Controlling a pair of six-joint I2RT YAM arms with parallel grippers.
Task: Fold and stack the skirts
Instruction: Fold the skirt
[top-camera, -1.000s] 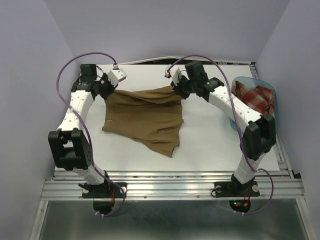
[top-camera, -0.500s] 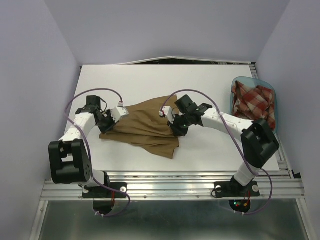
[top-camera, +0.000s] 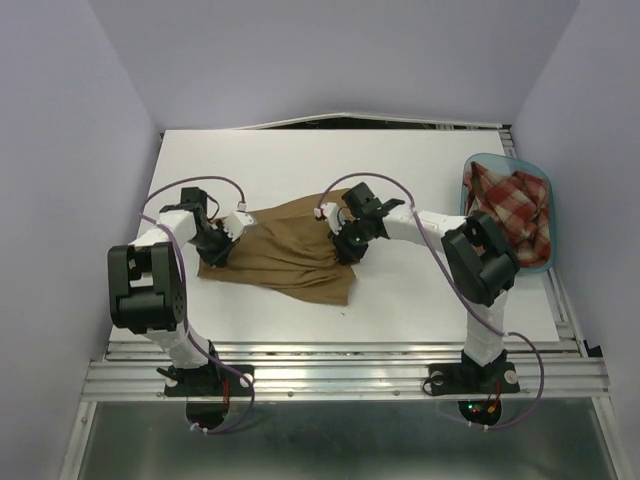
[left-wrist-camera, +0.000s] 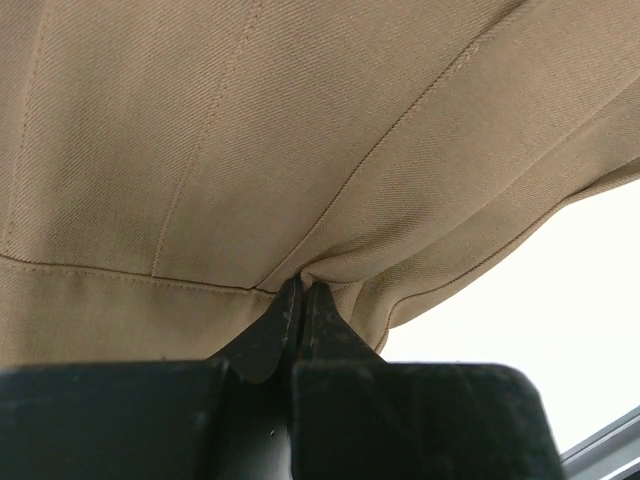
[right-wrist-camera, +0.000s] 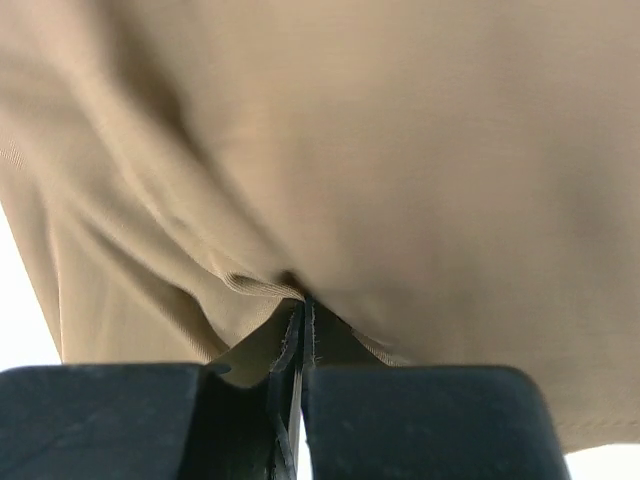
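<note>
At the near edge the two arm bases are bolted on a ribbed aluminium rail (top-camera: 350, 378), and thin purple cables (top-camera: 210, 181) loop above the white and black arm links. Behind the rail lies the white table (top-camera: 420, 300), flat and matte. The tan-brown skirt (top-camera: 290, 255) rests on it, a little left of the middle, spread in soft long folds with one corner of its hem pointing to the near side. The left gripper (top-camera: 214, 249) stands low at the left edge of this skirt. In its wrist view the black fingers (left-wrist-camera: 265, 340) are pressed together on a small pinch of the cloth, a fine diagonal twill with straight stitched seams. The right gripper (top-camera: 346, 243) stands at the right edge, also closed on a fold of the same skirt. Its wrist view is partly blurred, so the weave is hard to see there, but the dark fingers (right-wrist-camera: 335, 350) meet with cloth between them. Farther to the right is a translucent blue plastic tub (top-camera: 500, 158) with rounded corners, and the red-and-cream plaid skirt (top-camera: 512, 198) lies crumpled inside it. The right arm's elbow hides the near left part of the tub.
</note>
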